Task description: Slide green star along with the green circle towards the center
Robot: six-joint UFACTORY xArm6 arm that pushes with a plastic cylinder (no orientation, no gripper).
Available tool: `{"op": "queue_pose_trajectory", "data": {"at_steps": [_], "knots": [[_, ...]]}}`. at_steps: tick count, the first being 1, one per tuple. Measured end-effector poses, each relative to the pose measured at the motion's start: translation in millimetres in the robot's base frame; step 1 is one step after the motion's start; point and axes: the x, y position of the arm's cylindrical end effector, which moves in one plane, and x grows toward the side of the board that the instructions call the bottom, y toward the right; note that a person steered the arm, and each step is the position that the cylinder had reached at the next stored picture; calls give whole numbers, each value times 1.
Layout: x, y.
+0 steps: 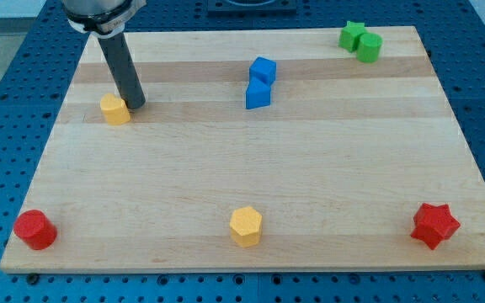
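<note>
The green star (pixel 352 35) sits at the view's top right corner of the wooden board, touching the green circle (pixel 370 47) just to its lower right. My tip (pixel 136 104) is far away at the view's upper left, right beside a yellow block (pixel 115 109) and just to its right. The dark rod rises from the tip up and to the left.
Two blue blocks (pixel 260 82) sit together near the top centre. A yellow hexagon (pixel 246 225) lies at the bottom centre. A red circle (pixel 34 230) is at the bottom left corner and a red star (pixel 434 225) at the bottom right. The board (pixel 310 168) lies on a blue perforated table.
</note>
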Motion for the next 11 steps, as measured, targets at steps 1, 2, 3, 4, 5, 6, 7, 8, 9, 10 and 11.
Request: {"op": "queue_pose_trajectory", "data": {"at_steps": [1,2,3,4,5,6,7,8,9,10,11], "knots": [[0,24],[0,60],[0,60],[-40,65],[-89,103],[-125,174],[-166,257],[-175,289],[-175,298],[-175,334],[-175,343]]}}
